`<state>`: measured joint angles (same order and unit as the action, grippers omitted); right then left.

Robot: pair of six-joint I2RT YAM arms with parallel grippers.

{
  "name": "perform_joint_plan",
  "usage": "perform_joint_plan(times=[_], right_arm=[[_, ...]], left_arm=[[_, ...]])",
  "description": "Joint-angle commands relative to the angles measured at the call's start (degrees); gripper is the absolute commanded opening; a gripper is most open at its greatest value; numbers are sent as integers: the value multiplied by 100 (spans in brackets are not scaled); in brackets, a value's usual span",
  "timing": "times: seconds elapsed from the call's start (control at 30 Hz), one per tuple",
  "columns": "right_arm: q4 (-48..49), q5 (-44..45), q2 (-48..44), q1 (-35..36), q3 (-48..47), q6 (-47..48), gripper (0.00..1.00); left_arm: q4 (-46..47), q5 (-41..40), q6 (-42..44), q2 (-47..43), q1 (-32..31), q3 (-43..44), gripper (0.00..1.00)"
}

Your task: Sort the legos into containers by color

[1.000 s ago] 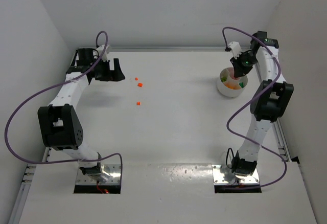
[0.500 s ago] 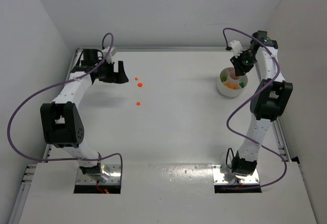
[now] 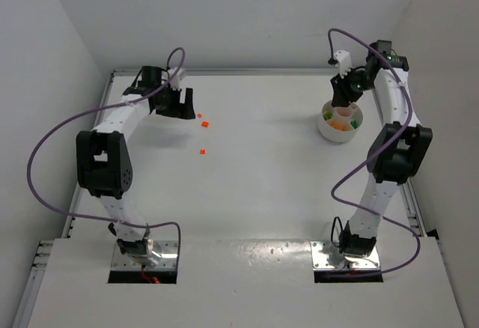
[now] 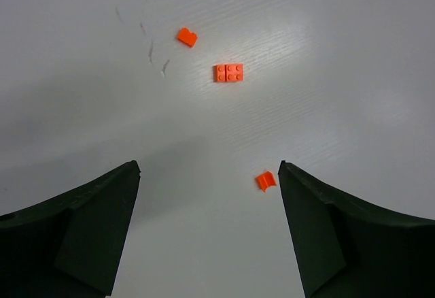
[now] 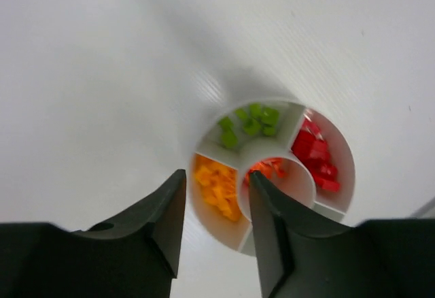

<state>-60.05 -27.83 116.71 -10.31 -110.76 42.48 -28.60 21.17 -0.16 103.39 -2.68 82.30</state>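
1. The white table (image 3: 262, 193) carries both arms at its near edge. A round divided dish sits at its far right, and loose bricks lie at its far left.
2. The left arm (image 3: 101, 163) reaches to the far left corner. The right arm (image 3: 393, 148) stretches up to the far right and bends over the dish.
3. The white dish (image 3: 331, 133) stands on the table directly under the right wrist. It has compartments arranged around a small round central well.
4. The left gripper (image 4: 207, 169) hangs low over the table with its jaws spread wide and nothing between them.
5. The right gripper (image 5: 216, 175) hovers above the dish with its jaws partly apart and nothing in its grasp. The dish shows through the gap.
6. Inside the dish, the red bricks (image 5: 314, 155) fill the far compartment and the green bricks (image 5: 248, 122) the left one. The yellow-orange bricks (image 5: 216, 184) fill the near compartment, and a few orange pieces (image 5: 268, 169) lie in the central well.
7. Three orange bricks are left on the table:
   - The studded orange plate (image 4: 229, 72) lies flat, ahead of the left gripper.
   - A small orange brick (image 4: 187, 37) lies just beyond the plate.
   - A third orange brick (image 4: 266, 180) lies on the table, well below the tip of the finger on the right of the wrist view.
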Motion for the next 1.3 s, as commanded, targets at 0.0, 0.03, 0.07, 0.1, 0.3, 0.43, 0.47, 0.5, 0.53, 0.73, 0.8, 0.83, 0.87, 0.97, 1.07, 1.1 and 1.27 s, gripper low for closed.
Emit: perform_joint_plan(times=[0.0,0.03,0.07,0.1,0.3,0.43,0.47,0.5,0.53,0.73,0.8,0.83,0.87,0.97,1.07,1.1,1.27], right_arm=[[-41,-1284,-561,177,55,-442,43],[-42,-1286,-561,178,124,-573,49],[-42,-1286,-474,178,125,-896,51],[-42,-1286,-404,239,73,-1004,58],[-771,-1163,80,240,-473,-1189,100],[544,-392,-960,240,673,-1742,100],[1522,-207,-1261,240,1035,-1900,100],[2201,30,-1586,292,1465,-2214,100],[2852,720,-1885,292,2218,-2966,100],[2440,1245,-1714,292,1586,-3168,100],[1703,861,-1459,240,1094,-2922,95],[1699,859,-1405,240,1092,-2869,91],[1699,859,-1457,240,1092,-2798,85],[2285,1051,-1886,292,1731,-2797,78],[2358,887,-2038,292,1865,-2798,70],[2358,885,-2090,292,1865,-2798,68],[2112,762,-1932,292,1708,-2693,63]], left_arm=[[-5,-769,8,338,-355,522,83],[-5,-772,-53,478,-356,654,80],[-75,-1033,-141,602,-408,925,77],[-76,-1140,-220,864,-496,1058,74],[-199,-2264,-809,1446,-962,1630,64],[-304,-2582,-1345,1824,-1138,1903,64],[-382,-2687,-1590,1894,-1138,1956,63],[-383,-2984,-1714,1947,-1217,1956,63],[-383,-3109,-1811,1948,-1296,1956,61],[-383,-3628,-2391,2360,-1411,2018,55],[-444,-3724,-2470,2474,-1411,2079,50],[-445,-3725,-2471,2536,-1411,2149,50],[-445,-3725,-2523,2641,-1411,2219,48],[-445,-3725,-2524,2826,-1411,2395,47],[-497,-3673,-2576,2958,-1411,2536,46],[-497,-3673,-2576,2958,-1411,2536,46],[-497,-3611,-2629,3283,-1411,2834,46]])
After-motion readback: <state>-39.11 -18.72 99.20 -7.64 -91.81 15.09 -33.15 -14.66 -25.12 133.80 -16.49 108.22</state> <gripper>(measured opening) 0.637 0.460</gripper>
